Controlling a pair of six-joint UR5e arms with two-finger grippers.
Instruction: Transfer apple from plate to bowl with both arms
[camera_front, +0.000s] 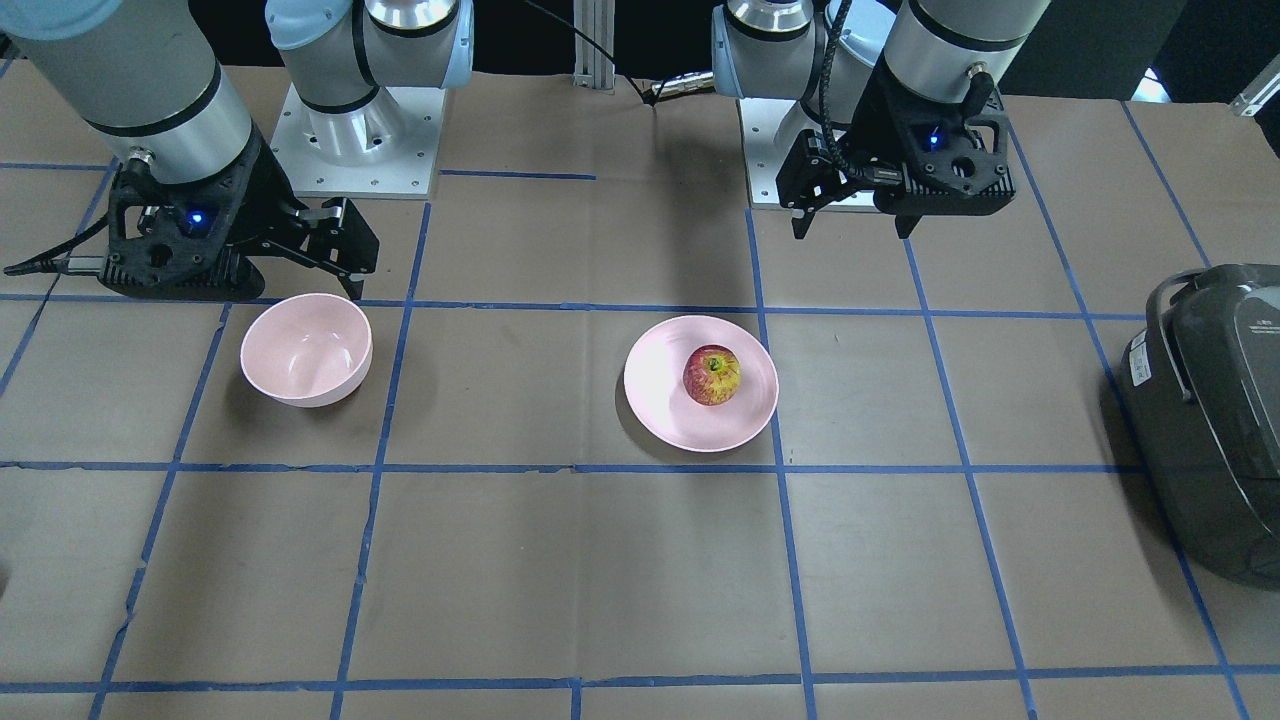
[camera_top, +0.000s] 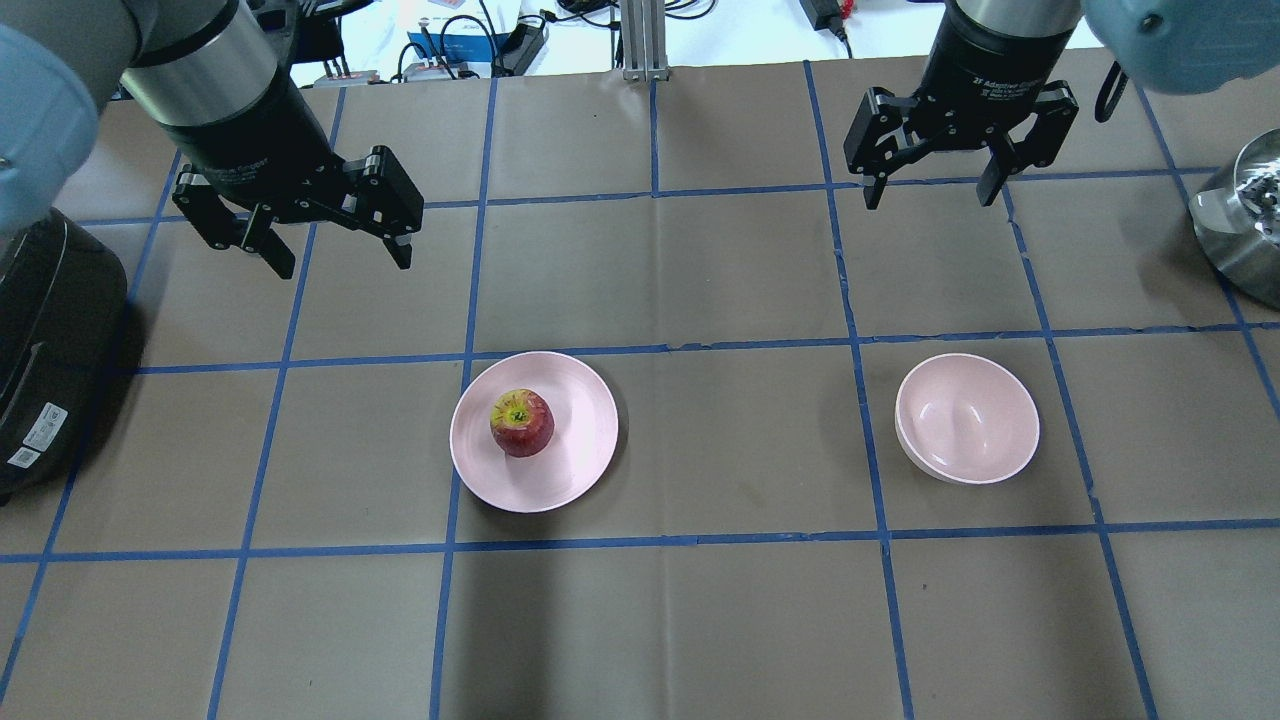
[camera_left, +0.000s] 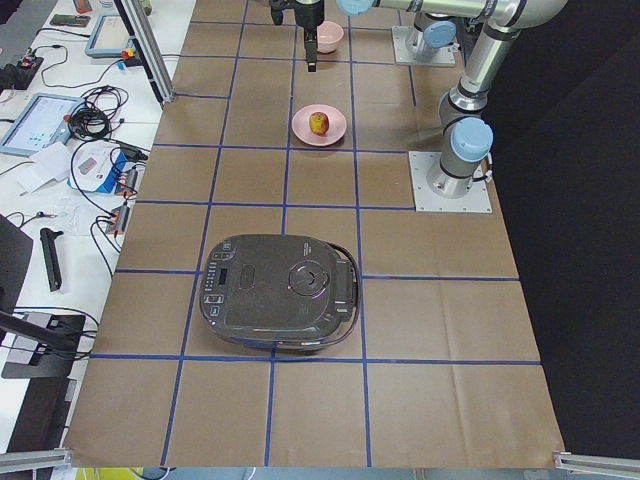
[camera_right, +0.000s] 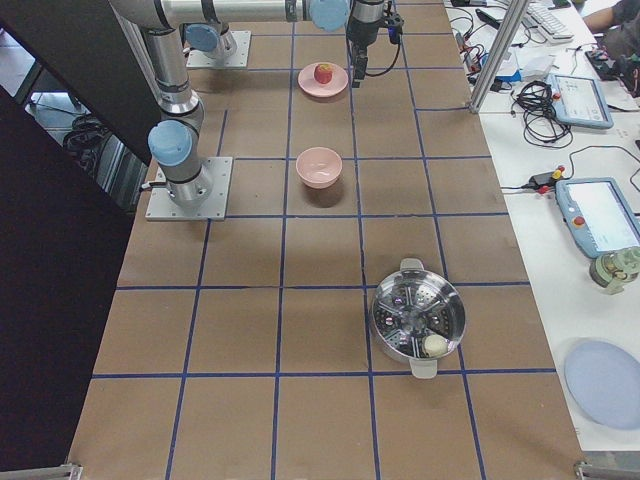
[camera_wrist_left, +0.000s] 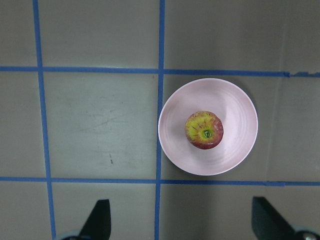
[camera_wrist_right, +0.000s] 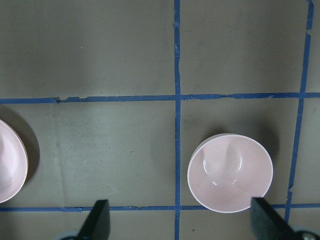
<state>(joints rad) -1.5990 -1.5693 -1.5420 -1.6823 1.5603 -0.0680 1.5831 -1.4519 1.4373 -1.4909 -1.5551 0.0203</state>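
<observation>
apple (camera_top: 522, 422): sitting on the plate (camera_top: 580, 440), a bit off centre, stem dimple facing up, nothing touching it
bowl (camera_top: 966, 417): upright with nothing in it, well apart from the plate, off to the robot's right of it
left pincer (camera_top: 343, 262): fingers spread wide and holding nothing, hanging well above the plate; its wrist cam looks straight down on plate and apple
right pincer (camera_top: 931, 198): also spread wide with nothing in it, up high on the plate's bowl side, wrist cam looking down at the bowl
surface (camera_top: 700, 280): brown with a blue tape grid, plate resting flat on it
rice cooker (camera_top: 50, 350): dark one, far out past the plate on the robot's left
</observation>
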